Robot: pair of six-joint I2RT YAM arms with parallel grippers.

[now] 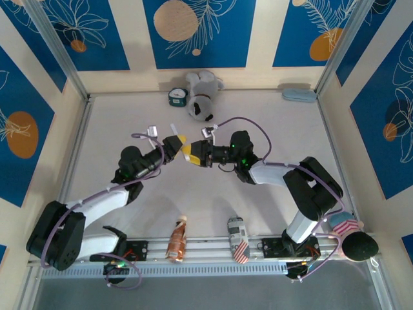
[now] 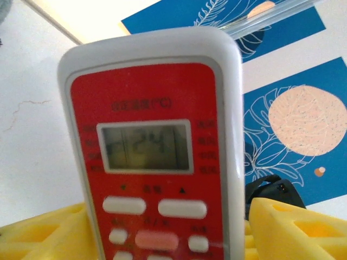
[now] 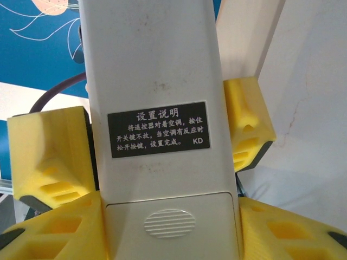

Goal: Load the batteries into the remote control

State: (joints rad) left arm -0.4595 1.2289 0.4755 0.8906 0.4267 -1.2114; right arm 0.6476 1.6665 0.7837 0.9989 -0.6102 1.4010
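Where the two arms meet above the middle of the table, the remote control hangs clear of the surface between the left gripper and the right gripper. In the right wrist view the right gripper's yellow fingers press against both long sides of the remote's lower end, so that hand is clamped on it. The white back faces this camera, with a black label of printed characters and, below it, the battery cover seated flush (its ridged thumb patch is plain to see). Farther up the handset, the other arm's yellow fingers flank it on both sides. In the left wrist view the red front faces the camera, the display reading 24. There the left gripper's fingers sit just beside the remote's edges, and whether they pinch it or merely bracket it I cannot tell. At the far edge of the table sit a plush dog, a small teal clock and a pale blue case. By the arm bases lie an orange bottle and a striped can.
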